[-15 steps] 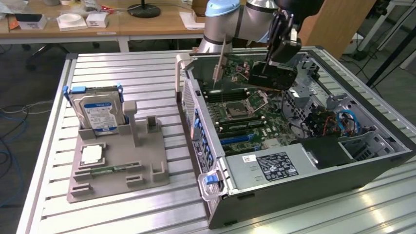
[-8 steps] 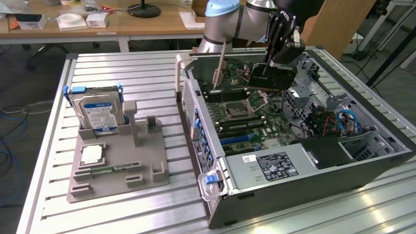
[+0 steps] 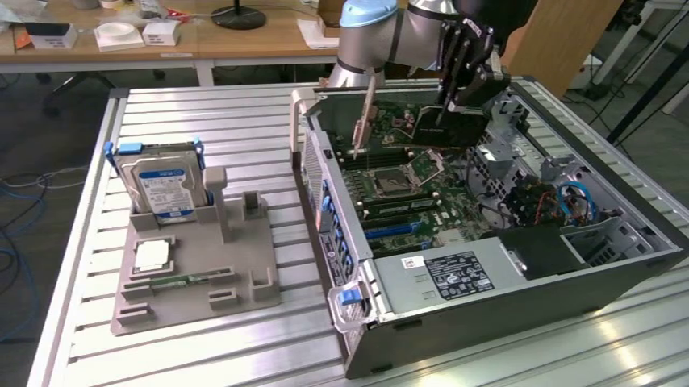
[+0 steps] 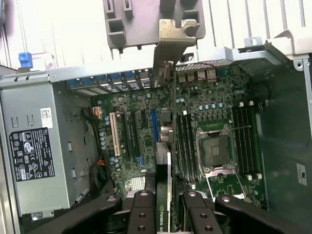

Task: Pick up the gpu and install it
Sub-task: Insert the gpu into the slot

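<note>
- The gripper (image 3: 457, 109) is closed on the gpu (image 3: 444, 133), holding it edge-on above the motherboard (image 3: 415, 201) inside the open computer case (image 3: 517, 330).
- The card is probably light and stiff but fragile; holding the black shroud, away from the connector edge, seems right.
- The exterior view tells its height over the board; the wrist view tells its line against the expansion slots (image 4: 155, 124).

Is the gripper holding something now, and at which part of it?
The gripper holds the gpu, clamped on its two flat faces near the upper edge, away from the silver bracket.
</note>
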You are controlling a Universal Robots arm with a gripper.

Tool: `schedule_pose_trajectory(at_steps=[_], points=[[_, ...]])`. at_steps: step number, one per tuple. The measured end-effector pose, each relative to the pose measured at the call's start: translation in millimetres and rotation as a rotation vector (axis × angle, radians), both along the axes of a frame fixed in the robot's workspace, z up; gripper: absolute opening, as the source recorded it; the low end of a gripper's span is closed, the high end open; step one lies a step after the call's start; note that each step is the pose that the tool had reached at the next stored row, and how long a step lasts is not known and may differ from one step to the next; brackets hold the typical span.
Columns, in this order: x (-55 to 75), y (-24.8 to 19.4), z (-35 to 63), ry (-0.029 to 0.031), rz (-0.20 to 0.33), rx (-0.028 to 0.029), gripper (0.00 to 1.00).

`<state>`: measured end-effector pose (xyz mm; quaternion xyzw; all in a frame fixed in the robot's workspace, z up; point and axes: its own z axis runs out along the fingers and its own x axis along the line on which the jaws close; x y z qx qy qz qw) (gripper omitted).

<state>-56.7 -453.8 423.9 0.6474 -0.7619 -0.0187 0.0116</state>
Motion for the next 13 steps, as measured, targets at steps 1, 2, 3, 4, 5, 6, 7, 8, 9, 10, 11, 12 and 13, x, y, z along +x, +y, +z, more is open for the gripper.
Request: schedule_pose_trajectory(at_steps=[1,2,3,4,5,6,7,8,9,10,11,12,13], points=[[0.0,0.0,-0.1,0.0,0.0,-0.0002,0.26],[0.2,0.3,-1.5,-0.0001,0.0,-0.0038,0.26],[0.4,0.4,-2.8,0.0,0.005,-0.0069,0.26],[0.3,0.3,-4.5,0.0,0.017,-0.007,0.26],[0.3,0.4,-6.3,-0.0001,0.031,-0.0071,0.26],[0.3,0.4,-8.0,-0.0002,0.048,-0.0072,0.26],[0.3,0.4,-9.6,-0.0003,0.066,-0.0071,0.26],[0.3,0.4,-10.7,-0.0004,0.084,-0.0072,0.26],[0.3,0.4,-11.7,-0.0006,0.102,-0.0072,0.26],[0.3,0.4,-12.5,-0.0018,0.116,-0.0073,0.26],[0.2,0.4,-13.0,-0.0071,0.122,-0.0076,0.26],[0.3,0.4,-13.0,-0.0211,0.122,-0.0088,0.26],[0.5,0.4,-13.1,-0.0391,0.122,-0.0096,0.26]])
